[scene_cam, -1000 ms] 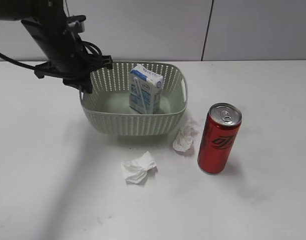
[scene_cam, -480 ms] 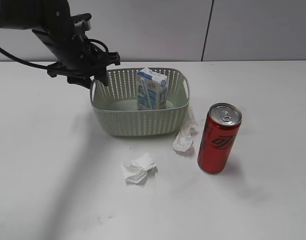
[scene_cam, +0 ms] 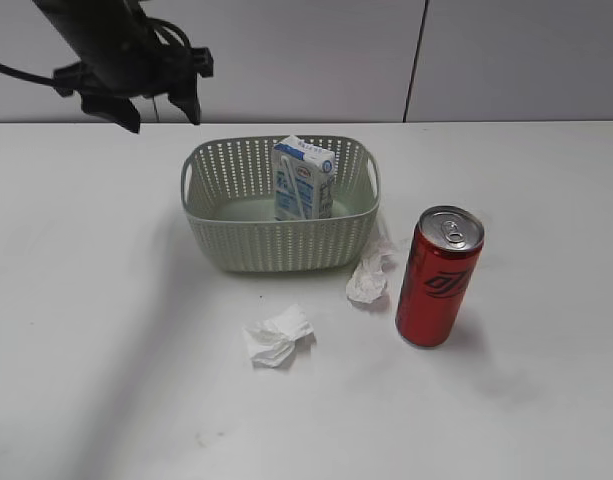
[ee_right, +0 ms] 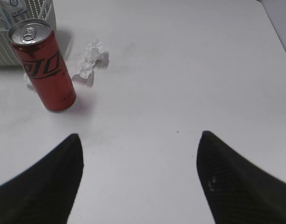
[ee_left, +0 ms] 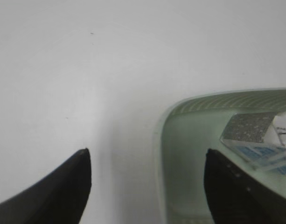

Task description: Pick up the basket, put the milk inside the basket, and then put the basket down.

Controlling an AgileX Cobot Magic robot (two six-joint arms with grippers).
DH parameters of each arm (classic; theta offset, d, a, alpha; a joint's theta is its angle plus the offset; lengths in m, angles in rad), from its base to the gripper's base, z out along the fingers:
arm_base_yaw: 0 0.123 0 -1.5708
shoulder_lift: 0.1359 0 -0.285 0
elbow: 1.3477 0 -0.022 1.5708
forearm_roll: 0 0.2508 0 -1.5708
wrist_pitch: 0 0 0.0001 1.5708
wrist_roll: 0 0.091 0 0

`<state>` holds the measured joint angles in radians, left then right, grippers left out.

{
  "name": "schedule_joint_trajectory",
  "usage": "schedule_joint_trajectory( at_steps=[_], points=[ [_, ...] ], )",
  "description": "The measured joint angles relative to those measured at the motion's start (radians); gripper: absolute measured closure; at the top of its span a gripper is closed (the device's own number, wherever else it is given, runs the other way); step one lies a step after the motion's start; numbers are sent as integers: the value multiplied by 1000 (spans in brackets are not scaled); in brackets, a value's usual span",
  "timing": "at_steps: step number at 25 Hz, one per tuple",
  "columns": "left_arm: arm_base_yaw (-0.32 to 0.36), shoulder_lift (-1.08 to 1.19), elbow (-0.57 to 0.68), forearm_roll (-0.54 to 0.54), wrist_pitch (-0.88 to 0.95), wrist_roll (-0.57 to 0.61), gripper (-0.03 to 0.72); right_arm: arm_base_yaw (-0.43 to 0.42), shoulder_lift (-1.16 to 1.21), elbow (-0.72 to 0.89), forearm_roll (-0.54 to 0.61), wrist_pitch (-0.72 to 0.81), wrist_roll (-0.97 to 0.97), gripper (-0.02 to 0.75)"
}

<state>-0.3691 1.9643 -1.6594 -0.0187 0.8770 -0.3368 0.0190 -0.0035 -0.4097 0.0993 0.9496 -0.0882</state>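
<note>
The pale green basket (scene_cam: 276, 245) stands on the white table in the exterior view. The white-and-blue milk carton (scene_cam: 303, 178) stands upright inside it. My left gripper (scene_cam: 158, 112) is open and empty, raised above and to the left of the basket's left end. In the left wrist view my open jaws (ee_left: 147, 158) straddle the basket's rim (ee_left: 180, 105), well above it, with the milk's top (ee_left: 261, 140) at the right. My right gripper (ee_right: 140, 142) is open and empty over bare table; it does not show in the exterior view.
A tall red soda can (scene_cam: 438, 276) stands right of the basket; it also shows in the right wrist view (ee_right: 42, 63). One crumpled tissue (scene_cam: 372, 272) lies between basket and can, another (scene_cam: 278, 336) in front of the basket.
The basket came down level onto the table with the milk in it. My left gripper let go of its left rim, opened, and rose up and to the left.
</note>
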Motion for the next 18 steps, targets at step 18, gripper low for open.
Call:
schedule_joint_trajectory(
  at_steps=[18],
  points=[
    [216, -252, 92, -48, 336, 358, 116, 0, 0, 0, 0, 0, 0, 146]
  ],
)
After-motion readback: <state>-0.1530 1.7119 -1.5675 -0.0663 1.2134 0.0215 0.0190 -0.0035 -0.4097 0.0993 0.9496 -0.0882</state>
